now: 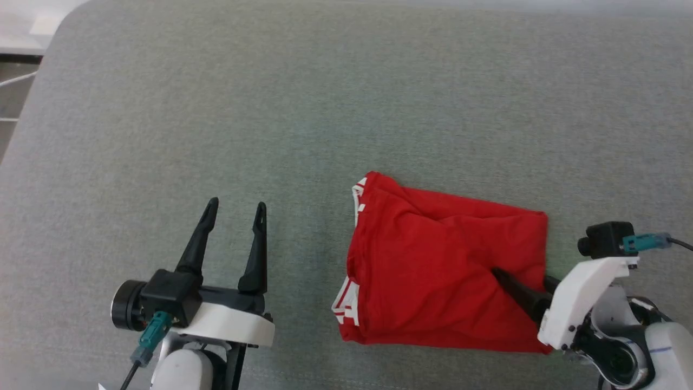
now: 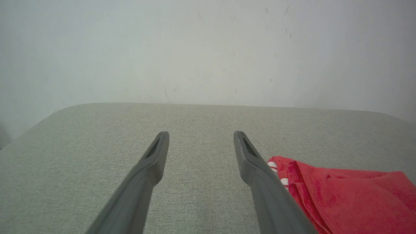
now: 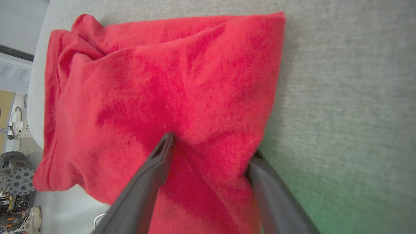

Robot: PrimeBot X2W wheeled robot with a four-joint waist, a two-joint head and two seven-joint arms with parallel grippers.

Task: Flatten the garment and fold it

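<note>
I count two tools and one garment. My right tool [image 1: 521, 276] has its jaws spread wide, not pinched. One finger [image 3: 152, 169] lies on top of the red cloth, and the tip of the other is hidden at the garment's right edge, so a fold sits between them. My left tool [image 1: 237, 203] is just as wide and holds nothing, hovering over bare desk [image 1: 216, 108] well apart from the cloth. The garment [image 1: 444, 260] lies folded into a rough rectangle on the near right of the desk. White striped trim peeks out in two spots along its left edge. Beyond it and to its left the grey desk runs open to a rounded far-left corner.
</note>
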